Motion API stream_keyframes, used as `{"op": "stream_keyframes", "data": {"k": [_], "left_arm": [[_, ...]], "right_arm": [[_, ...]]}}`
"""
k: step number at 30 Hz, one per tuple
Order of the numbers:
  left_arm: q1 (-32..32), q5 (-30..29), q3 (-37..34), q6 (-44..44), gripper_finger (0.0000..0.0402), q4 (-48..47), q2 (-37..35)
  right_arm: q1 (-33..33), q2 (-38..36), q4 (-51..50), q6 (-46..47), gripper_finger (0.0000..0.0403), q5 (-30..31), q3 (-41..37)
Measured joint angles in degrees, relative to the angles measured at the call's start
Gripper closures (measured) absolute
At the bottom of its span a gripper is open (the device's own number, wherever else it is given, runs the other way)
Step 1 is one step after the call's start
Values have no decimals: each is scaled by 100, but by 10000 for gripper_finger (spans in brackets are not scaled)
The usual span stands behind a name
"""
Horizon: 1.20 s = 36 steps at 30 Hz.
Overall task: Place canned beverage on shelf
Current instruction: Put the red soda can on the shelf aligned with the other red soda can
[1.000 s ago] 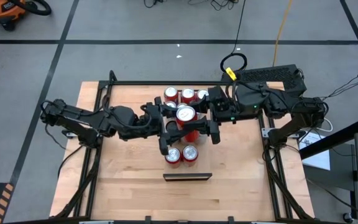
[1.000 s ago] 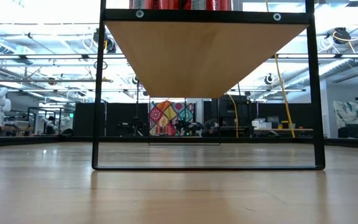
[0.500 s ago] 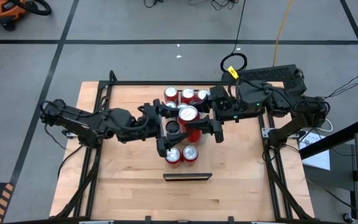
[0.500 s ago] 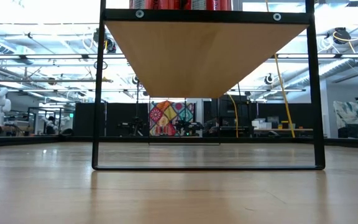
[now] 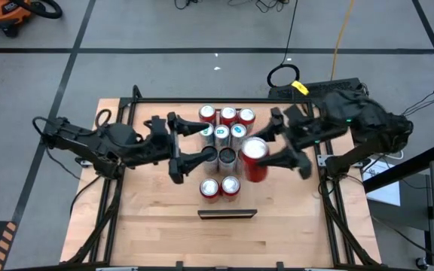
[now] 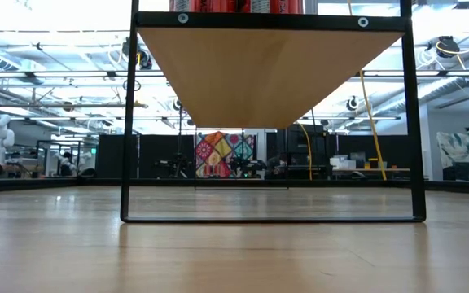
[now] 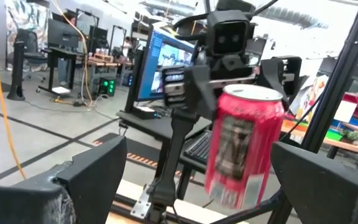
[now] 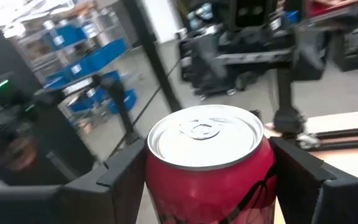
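Note:
My right gripper (image 5: 268, 149) is shut on a red canned beverage (image 5: 253, 156), raised above the table right of the cans on the shelf. In the right wrist view the can (image 8: 205, 163) stands between my two fingers. Several more red cans (image 5: 227, 115) stand upright on the shelf (image 6: 267, 73), a raised pale-wood board in a black frame with a dark strip (image 5: 227, 214) at its near end. My left gripper (image 5: 202, 141) stands open, left of the cans; its wrist view shows nothing between its fingers (image 7: 197, 183), with the held can (image 7: 244, 146) farther off. My right gripper pinches the can's side wall (image 8: 157, 186) between its two fingers (image 8: 300, 171), one on either side, below the rim. The fingers come level from the table's right side. The can stands upright, its top up, lifted clear of the shelf and the other cans.
The shelf's black frame legs (image 6: 126, 122) stand on the tabletop (image 6: 234, 252). The tabletop's black frame (image 5: 202, 100) runs along its far edge. Bare wood lies left and right of the row of cans (image 5: 157, 211).
My right gripper has carried the can toward the table's right edge, away from the middle of the row of cans; the can stays upright. My left gripper has drawn back toward the table's left edge, away from the can.

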Motion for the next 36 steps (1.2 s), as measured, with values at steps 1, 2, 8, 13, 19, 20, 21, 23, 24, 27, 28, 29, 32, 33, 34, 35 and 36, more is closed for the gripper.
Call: {"op": "stream_keyframes", "data": {"k": [1,2,8,13,19,20,21,23,24,27,28,29,32,33,34,35,36], "left_arm": [[-14,-45,0,-8,3,-60,-27],[-34,-96,0,-8,3,-115,-48],[-192,-453,-2,-26,3,-127,-169],[-255,-798,-4,-363,3,-151,-154],[-347,-1234,-7,-603,4,-147,-157],[-351,-1290,-7,-604,4,-147,-156],[-351,-1352,-7,-605,4,-143,-156],[-348,-1446,-7,-608,4,-143,-159],[-344,-1487,-7,-612,4,-145,-158],[-346,-1597,-7,-619,4,-144,-156],[-348,-1623,-7,-619,4,-142,-156],[-349,-1650,-7,-619,4,-144,-156],[-346,-1725,-7,-621,4,-145,-156],[-344,-1735,-7,-621,4,-144,-156],[-344,-1736,-7,-620,4,-142,-156],[-346,-1736,-7,-619,4,-144,-156],[-346,-1736,-7,-619,4,-145,-156]], "right_arm": [[29,-72,-100,-69,155,-37,0],[57,-153,-216,-130,155,-73,0],[342,-627,-455,-564,155,-42,-253],[620,-1313,507,-511,154,-42,-1678],[1008,-2312,2962,-293,154,-48,-4183],[1057,-2454,3321,-284,154,-41,-4551],[1093,-2578,3645,-285,154,-33,-4888],[1135,-2767,4227,-293,154,-17,-5494],[1141,-2835,4500,-291,154,-11,-5777],[1141,-2976,5039,-309,154,44,-6450],[1141,-2993,5149,-333,154,127,-6614],[1141,-2999,5253,-372,154,166,-6768],[1141,-2960,5324,-423,154,219,-7074],[1141,-2933,5336,-473,154,290,-7125],[1141,-2915,5343,-565,154,315,-7165],[1141,-2895,5345,-684,154,324,-7191],[1141,-2863,5349,-799,154,340,-7200]]}}
